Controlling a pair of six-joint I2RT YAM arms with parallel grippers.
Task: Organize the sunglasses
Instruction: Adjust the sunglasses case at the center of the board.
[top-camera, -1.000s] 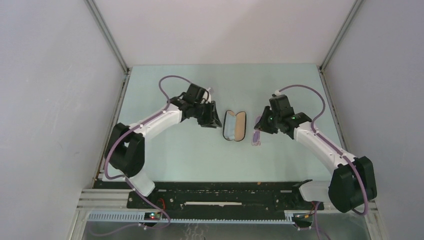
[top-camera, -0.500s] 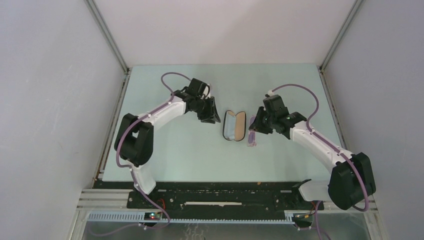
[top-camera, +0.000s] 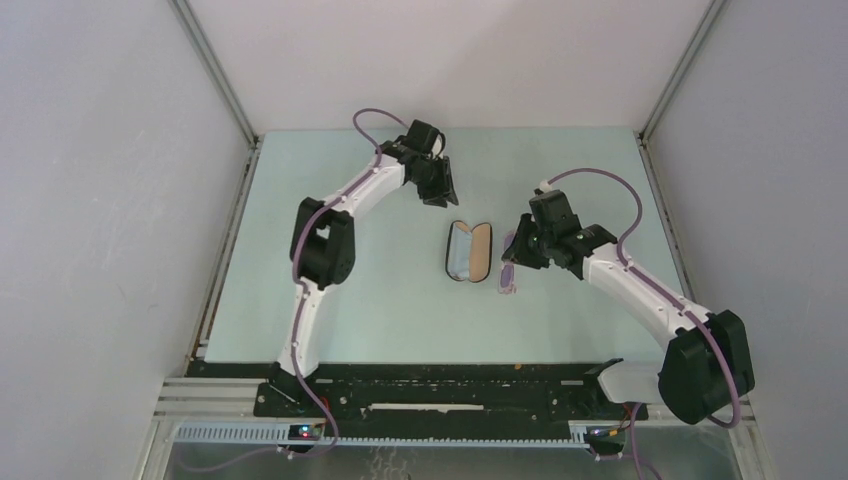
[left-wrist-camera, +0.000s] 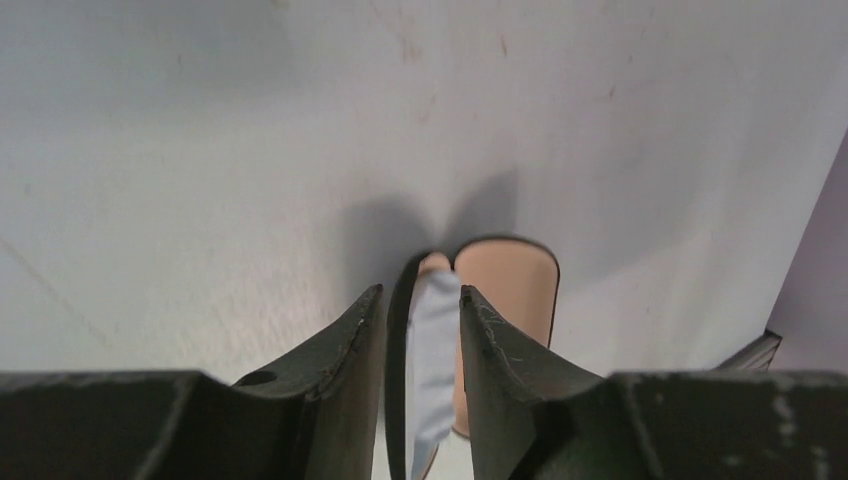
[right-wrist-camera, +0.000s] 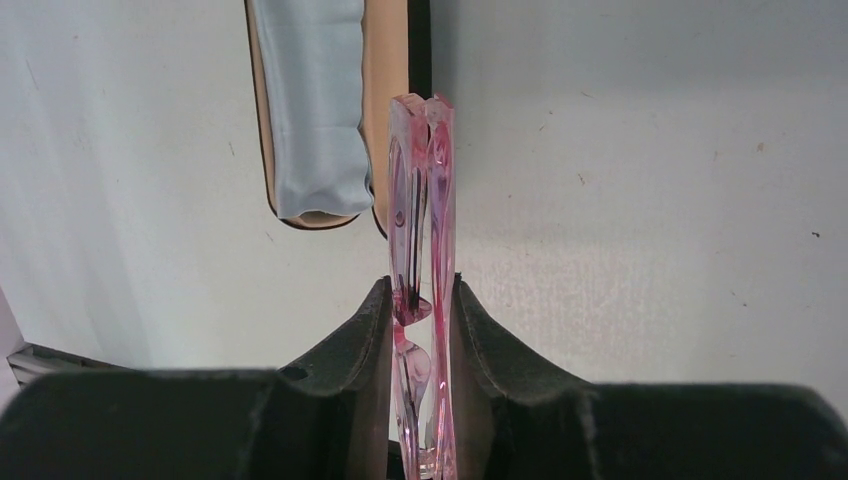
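The sunglasses (right-wrist-camera: 420, 180) are folded, with a translucent pink frame, and stand on edge between the fingers of my right gripper (right-wrist-camera: 420, 282), which is shut on them. In the top view the sunglasses (top-camera: 507, 275) hang just right of the open black case (top-camera: 481, 250) with tan lining. A blue-grey cloth (right-wrist-camera: 315, 110) lies in the case's left half. My left gripper (top-camera: 437, 185) is farther back, apart from the case, its jaws slightly open with nothing between them. In the left wrist view the cloth (left-wrist-camera: 432, 340) and the case (left-wrist-camera: 510, 300) show through the gap of that gripper (left-wrist-camera: 420, 292).
White enclosure walls with metal corner posts (top-camera: 222, 85) bound the pale green table (top-camera: 380, 300) at left, right and back. A black mounting rail (top-camera: 440, 390) runs along the near edge between the arm bases.
My left arm has swung from beside the case's left edge toward the back of the table. My right gripper has kept the sunglasses in about the same spot, just right of the case.
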